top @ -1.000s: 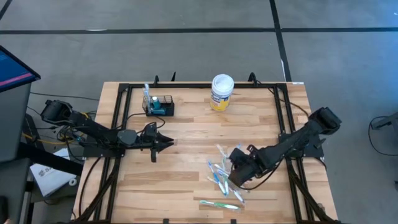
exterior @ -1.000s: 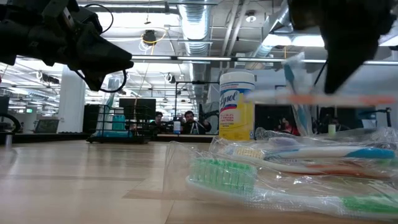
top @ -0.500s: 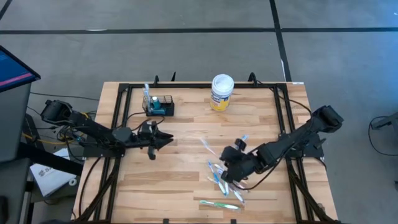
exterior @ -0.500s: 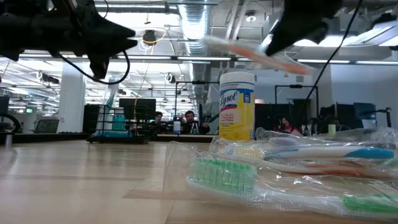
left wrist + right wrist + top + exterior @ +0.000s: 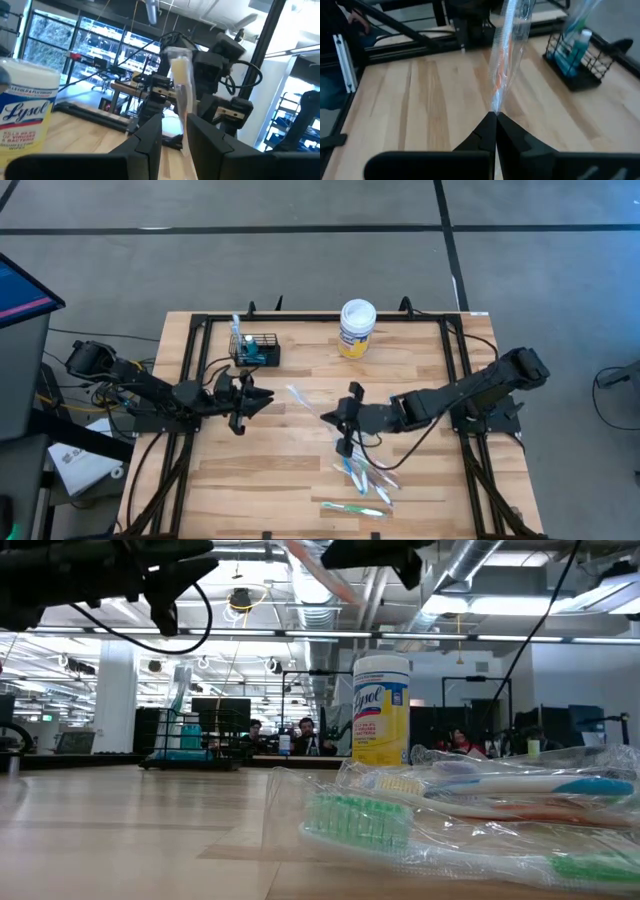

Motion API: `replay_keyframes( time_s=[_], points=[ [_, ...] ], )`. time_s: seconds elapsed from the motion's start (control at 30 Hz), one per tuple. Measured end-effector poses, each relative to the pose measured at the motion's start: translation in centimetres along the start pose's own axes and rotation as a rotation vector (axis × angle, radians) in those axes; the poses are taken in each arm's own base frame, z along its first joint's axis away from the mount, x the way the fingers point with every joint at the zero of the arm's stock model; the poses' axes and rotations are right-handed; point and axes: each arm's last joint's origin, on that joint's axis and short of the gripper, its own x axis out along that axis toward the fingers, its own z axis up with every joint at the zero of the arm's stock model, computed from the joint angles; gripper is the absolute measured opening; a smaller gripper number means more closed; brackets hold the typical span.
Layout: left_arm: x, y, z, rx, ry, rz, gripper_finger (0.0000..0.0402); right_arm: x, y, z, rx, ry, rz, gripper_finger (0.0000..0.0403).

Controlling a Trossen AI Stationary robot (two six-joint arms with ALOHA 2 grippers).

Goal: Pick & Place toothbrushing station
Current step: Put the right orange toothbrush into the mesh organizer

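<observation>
High view: right gripper (image 5: 341,418) at table centre pinches a wrapped toothbrush (image 5: 303,399) pointing to ten o'clock, toward the left gripper (image 5: 262,397), whose fingers stand slightly parted. The wire-mesh basket (image 5: 256,351) sits at eleven o'clock, near the table's far edge.

From directly overhead, we see the whole tabletop (image 5: 300,380) and both arms. A second camera sits at tabletop height, close behind a pile of wrapped toothbrushes (image 5: 470,810), facing the room. Each wrist camera looks forward past its own dark fingers toward the other arm. We find the white-lidded wipes tub (image 5: 357,328) overhead, in the low view and from the left wrist.
</observation>
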Motion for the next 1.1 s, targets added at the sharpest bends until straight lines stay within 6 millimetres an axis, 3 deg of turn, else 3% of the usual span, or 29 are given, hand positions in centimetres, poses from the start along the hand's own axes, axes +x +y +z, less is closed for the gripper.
replay_keyframes(
  time_s=[0.3, 0.53, 0.7, 1.1],
  points=[
    [2.1, -1.3, 1.4, 0.041, -0.048, -0.069, 0.0110, 0.7, -1.3, 1.3, -0.019, -0.071, 0.023, 0.0000],
    [5.1, -1.0, 0.8, 0.082, -0.030, -0.020, 0.0139, 0.7, -1.4, 1.5, -0.042, -0.092, 0.030, 0.0000],
    [6.8, -1.4, 0.7, 0.111, -0.050, -0.094, 0.0145, 0.7, -1.4, 1.5, -0.059, -0.088, 0.030, 0.0000],
    [7.5, -1.8, 0.9, 0.122, -0.067, -0.119, 0.0131, 0.8, -1.6, 1.6, -0.064, -0.090, 0.022, 0.0000]
  ],
)
